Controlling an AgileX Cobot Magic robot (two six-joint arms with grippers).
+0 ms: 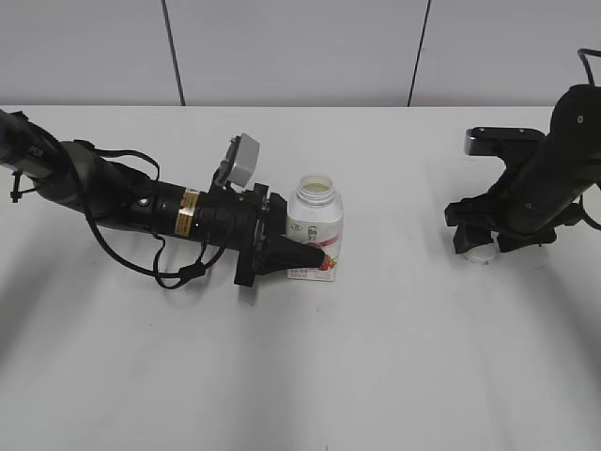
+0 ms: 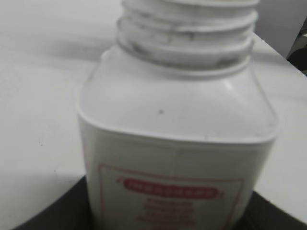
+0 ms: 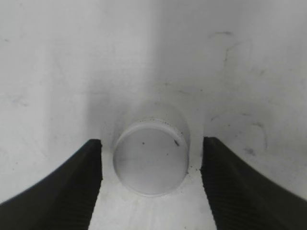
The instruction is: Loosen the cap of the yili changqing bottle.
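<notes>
The yili changqing bottle (image 1: 315,230) stands upright near the table's middle, white with a pink-red label, its threaded neck open with no cap on it. My left gripper (image 1: 299,256) is shut on the bottle's lower body. In the left wrist view the bottle (image 2: 177,129) fills the frame and the jaws show only as dark edges at the bottom. The white cap (image 3: 151,158) lies flat on the table between the open fingers of my right gripper (image 3: 151,165), with a gap on each side. In the exterior view the cap (image 1: 482,253) shows under my right gripper (image 1: 484,246) at the right.
The white table (image 1: 376,357) carries nothing else. Black cables (image 1: 169,268) loop beside the left arm. A grey panelled wall (image 1: 300,47) runs behind the table's far edge.
</notes>
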